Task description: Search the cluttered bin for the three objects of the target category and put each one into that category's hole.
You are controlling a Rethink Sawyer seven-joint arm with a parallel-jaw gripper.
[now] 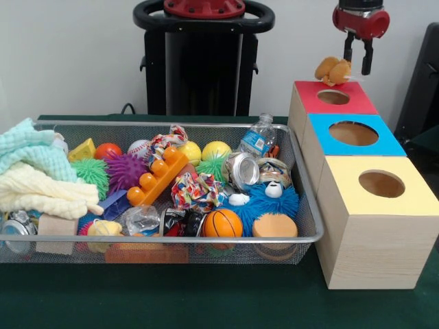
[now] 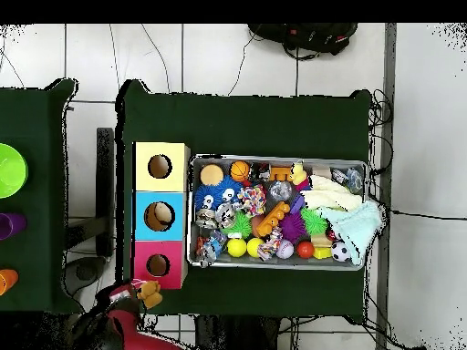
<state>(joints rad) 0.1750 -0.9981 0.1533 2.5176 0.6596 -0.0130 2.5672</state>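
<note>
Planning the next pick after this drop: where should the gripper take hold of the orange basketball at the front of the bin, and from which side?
Come straight down on the orange basketball, fingers across its widest part. It is round, so no side is better, but its top is exposed; the blue furry toy and bin rim crowd its sides.

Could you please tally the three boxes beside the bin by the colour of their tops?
Red box: 1
Blue box: 1
Yellow box: 1
Total: 3
</note>
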